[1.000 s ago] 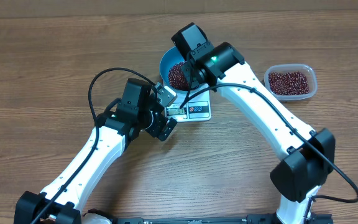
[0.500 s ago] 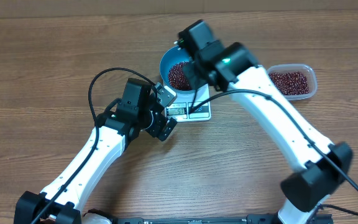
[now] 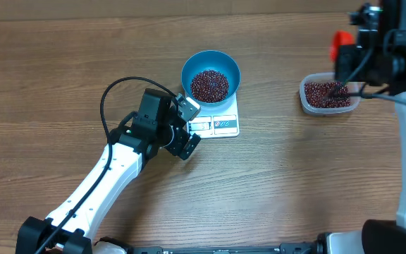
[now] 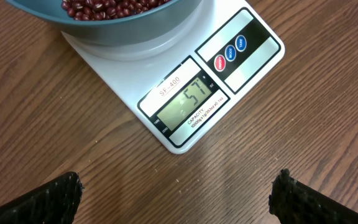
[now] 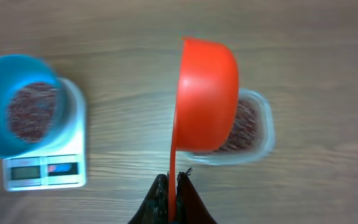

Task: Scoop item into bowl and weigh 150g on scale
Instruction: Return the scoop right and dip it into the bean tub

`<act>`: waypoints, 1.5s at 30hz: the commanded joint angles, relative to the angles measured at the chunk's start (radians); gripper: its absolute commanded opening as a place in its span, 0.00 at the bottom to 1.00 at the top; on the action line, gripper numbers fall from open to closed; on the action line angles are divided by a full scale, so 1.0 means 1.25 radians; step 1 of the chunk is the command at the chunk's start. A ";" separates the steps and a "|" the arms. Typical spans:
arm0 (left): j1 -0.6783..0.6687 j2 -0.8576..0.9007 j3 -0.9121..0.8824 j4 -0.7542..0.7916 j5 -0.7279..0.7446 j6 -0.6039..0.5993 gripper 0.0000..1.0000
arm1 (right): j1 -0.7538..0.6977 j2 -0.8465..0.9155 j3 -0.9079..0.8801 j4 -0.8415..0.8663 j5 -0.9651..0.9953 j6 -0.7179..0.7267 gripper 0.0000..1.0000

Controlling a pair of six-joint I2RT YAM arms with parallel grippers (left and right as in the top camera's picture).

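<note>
We hold the orange plastic scoop (image 5: 207,93) over the clear plastic tub (image 5: 257,124), right hand (image 5: 173,183) clamped on its thin handle.
The maroon heap of small beans (image 3: 209,85) sits in the bright blue round bowl (image 3: 190,69) on the flat white scale (image 3: 220,125); the left hand (image 4: 176,199) hangs nearby, wide open and empty. A heaped scoop may shed beans onto the wooden counter (image 3: 62,63) or overshoot. Only the left wrist view shows the display (image 4: 187,106) clearly, seemingly fifty-seven.

The blue bowl (image 4: 135,30) of beans (image 4: 104,6) sits on the scale (image 4: 132,71).
</note>
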 commanded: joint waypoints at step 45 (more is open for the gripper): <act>0.000 0.006 -0.008 0.001 0.009 -0.005 1.00 | -0.173 0.342 -0.199 0.074 -0.388 -0.097 0.04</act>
